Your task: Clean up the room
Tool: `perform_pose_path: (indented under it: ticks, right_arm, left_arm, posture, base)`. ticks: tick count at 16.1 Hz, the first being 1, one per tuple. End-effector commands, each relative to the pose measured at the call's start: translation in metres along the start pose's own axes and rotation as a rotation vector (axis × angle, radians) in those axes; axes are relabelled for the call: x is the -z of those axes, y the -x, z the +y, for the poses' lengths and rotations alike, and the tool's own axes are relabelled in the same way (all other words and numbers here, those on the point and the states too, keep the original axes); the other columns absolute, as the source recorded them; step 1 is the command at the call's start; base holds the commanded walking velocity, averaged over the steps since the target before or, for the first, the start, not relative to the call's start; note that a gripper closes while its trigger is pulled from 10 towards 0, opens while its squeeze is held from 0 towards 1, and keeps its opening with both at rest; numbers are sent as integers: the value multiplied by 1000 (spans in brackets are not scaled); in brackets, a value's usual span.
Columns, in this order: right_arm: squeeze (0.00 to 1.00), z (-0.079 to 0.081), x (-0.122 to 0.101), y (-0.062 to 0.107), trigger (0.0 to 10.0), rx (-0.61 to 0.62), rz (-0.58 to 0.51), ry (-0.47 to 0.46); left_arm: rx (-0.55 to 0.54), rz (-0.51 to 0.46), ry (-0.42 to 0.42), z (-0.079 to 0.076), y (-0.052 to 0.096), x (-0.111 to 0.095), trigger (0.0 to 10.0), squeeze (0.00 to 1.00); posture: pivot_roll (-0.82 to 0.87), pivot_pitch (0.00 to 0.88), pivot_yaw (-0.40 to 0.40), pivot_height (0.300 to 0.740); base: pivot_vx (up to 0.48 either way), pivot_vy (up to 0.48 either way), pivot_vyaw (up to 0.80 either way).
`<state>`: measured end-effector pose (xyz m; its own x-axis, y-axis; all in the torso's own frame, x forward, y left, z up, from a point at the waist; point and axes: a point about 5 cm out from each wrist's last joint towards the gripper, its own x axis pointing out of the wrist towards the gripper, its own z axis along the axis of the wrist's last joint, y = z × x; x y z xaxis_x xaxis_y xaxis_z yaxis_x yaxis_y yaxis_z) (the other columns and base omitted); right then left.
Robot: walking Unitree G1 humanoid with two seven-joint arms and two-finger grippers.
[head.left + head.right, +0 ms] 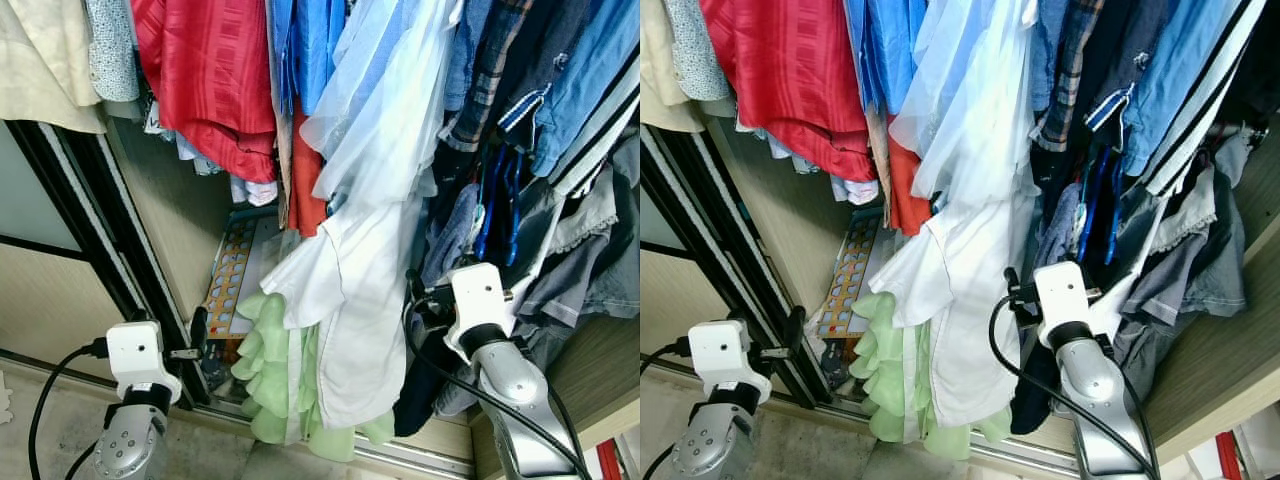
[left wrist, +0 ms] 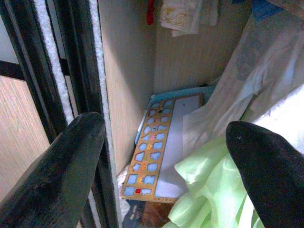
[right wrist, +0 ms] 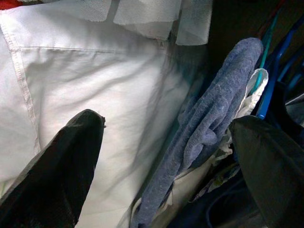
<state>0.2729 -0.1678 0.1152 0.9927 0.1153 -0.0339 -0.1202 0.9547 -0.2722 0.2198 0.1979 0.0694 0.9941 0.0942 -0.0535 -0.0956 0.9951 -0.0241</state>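
Note:
An open wardrobe is packed with hanging clothes: a red garment (image 1: 210, 80), blue shirts (image 1: 310, 50), a white shirt (image 1: 350, 300) and a light green ruffled piece (image 1: 275, 370) below it. My right gripper (image 3: 164, 171) is open, pushed in among the clothes. The white shirt (image 3: 85, 80) lies off one finger and a grey-blue cloth (image 3: 209, 123) hangs between the fingers, which are not closed on it. My left gripper (image 2: 166, 175) is open low by the black door frame (image 1: 110, 230), nothing between its fingers, facing the green fabric (image 2: 204, 185).
A board with coloured shape cut-outs (image 2: 156, 152) leans on the wardrobe floor against the beige side wall (image 1: 185, 220). Dark and striped garments (image 1: 560, 120) crowd the right side above a wooden shelf (image 1: 600, 380). The sliding door track (image 1: 300, 440) runs along the bottom.

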Motion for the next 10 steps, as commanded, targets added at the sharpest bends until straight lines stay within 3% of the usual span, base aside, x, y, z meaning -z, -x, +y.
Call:
perform_pose_path:
  ticks: [1,3,4,5,10]
  right_arm:
    - [0,-2,0,-1,10000,3,0,6]
    - [0,-2,0,-1,10000,3,0,6]
    - [0,-1,6,4,10000,42,9,-21]
    - [0,-1,15,13,10000,99,34,-53]
    - [0,1,19,14,10000,109,47,-67]
  left_arm:
    - [10,-1,-6,-2,-1,0,10000,0]
    - [10,-1,-6,-2,-1,0,10000,0]
    - [30,-30,-18,-1,-12,-9,10000,0]
    - [60,-69,-36,0,-27,-24,10000,0]
    - [60,-72,-33,1,-28,-26,10000,0]
  posture:
    - [-198,0,3,740]
    - [-198,0,3,740]
    - [-250,0,100,740]
    - [-250,0,100,740]
    - [-244,0,113,740]
  base:
    - [0,0,0]
    - [0,0,0]
    - [0,0,0]
    - [0,0,0]
    - [0,0,0]
